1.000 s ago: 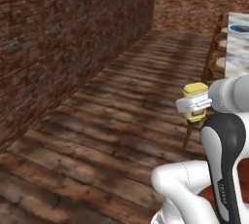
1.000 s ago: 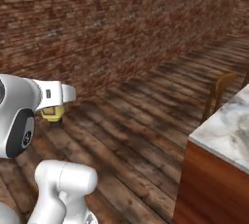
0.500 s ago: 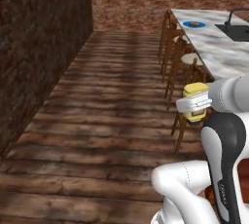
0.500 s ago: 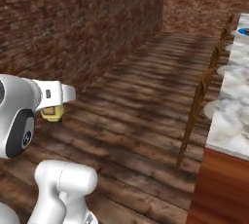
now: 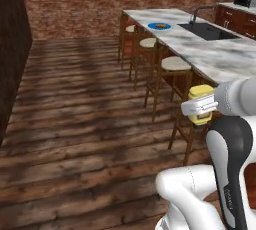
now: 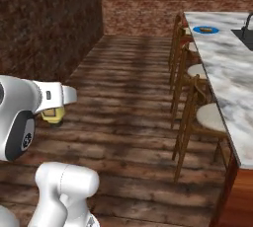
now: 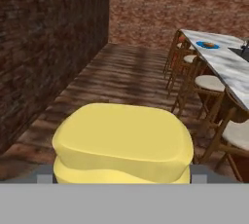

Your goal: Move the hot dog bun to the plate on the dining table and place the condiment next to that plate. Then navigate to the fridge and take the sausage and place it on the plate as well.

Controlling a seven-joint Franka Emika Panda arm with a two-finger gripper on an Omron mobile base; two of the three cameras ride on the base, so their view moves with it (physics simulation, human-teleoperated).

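Tool [image 5: 202, 108] grips rounded yellow condiment [image 7: 121, 142].

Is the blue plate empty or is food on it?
Food's on it: a small tan-orange thing lies on the blue plate on the marble table.

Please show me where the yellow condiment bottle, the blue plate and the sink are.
condiment bottle [image 5: 201, 105], left base view, its yellow body under the cap.
blue plate [image 6: 199, 29], right base view, its bare left rim.
sink [image 5: 208, 31], left base view, its black basin.
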